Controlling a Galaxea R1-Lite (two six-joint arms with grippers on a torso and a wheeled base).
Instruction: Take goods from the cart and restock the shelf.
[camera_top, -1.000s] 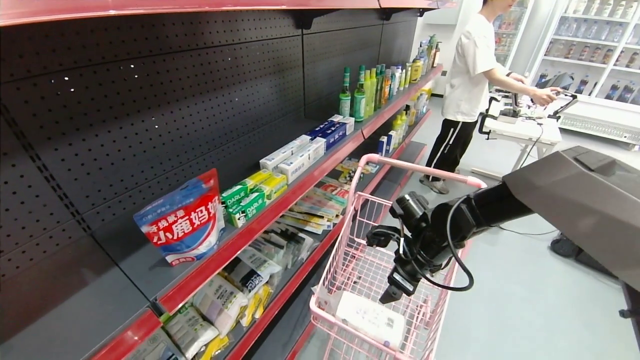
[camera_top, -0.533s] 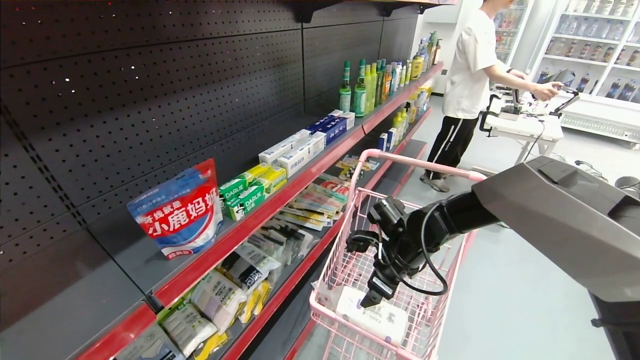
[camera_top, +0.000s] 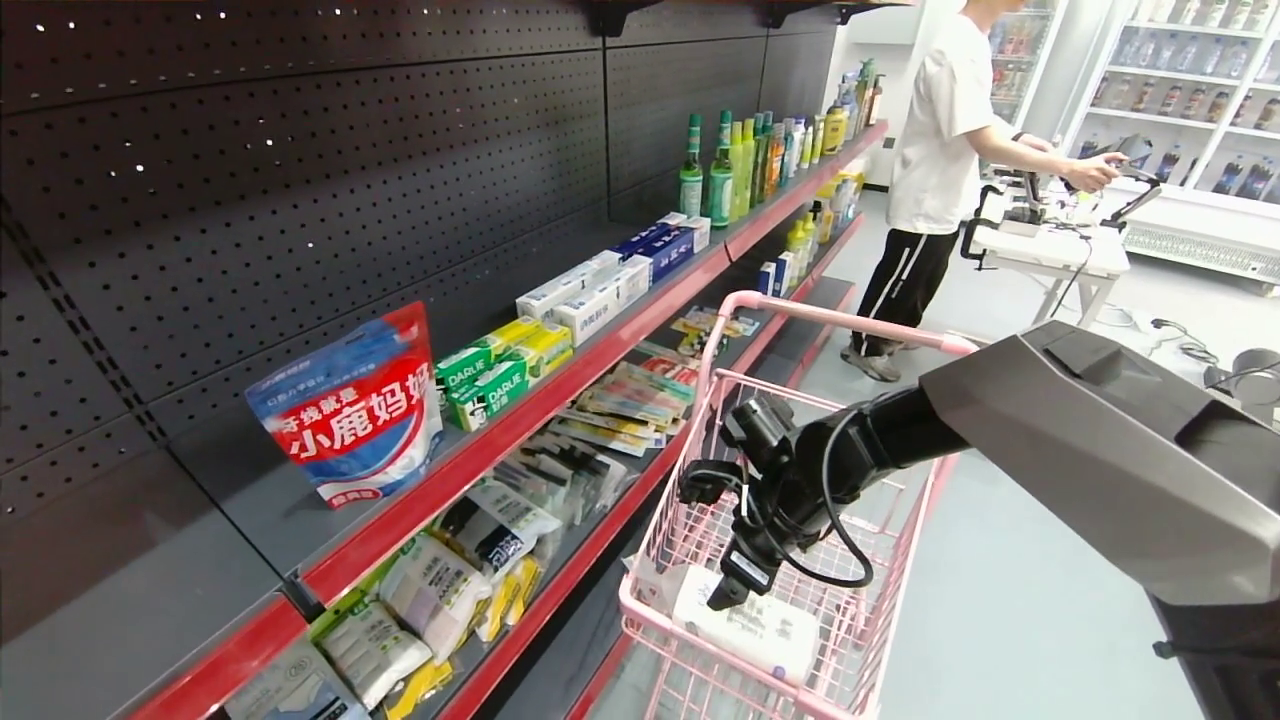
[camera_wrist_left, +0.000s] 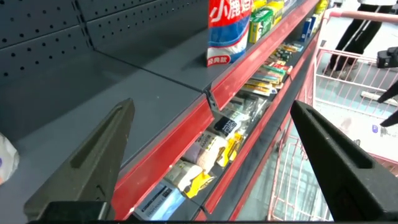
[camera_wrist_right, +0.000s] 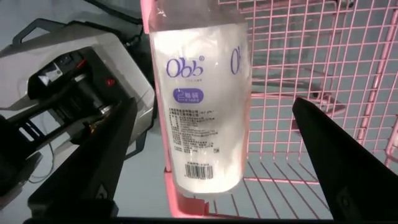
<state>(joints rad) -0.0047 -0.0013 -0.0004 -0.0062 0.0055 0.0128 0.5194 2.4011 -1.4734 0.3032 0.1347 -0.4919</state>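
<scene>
White worktop (camera_top: 1050, 262) at back rt, small devices (camera_top: 1025, 215) on it; glass-door coolers (camera_top: 1200, 60) behind, w/ rows of bottles (camera_top: 1165, 105) inside; cables (camera_top: 1185, 345) on pale grey floor (camera_top: 1030, 600) nr worktop.

The pack (camera_top: 765, 635) is lying in the cart (camera_top: 840, 322), the right hand (camera_top: 722, 598) hanging just above it, the shelf (camera_top: 250, 510) standing on the cart's left.

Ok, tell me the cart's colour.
Pink; the cart shows best in the head view.
</scene>
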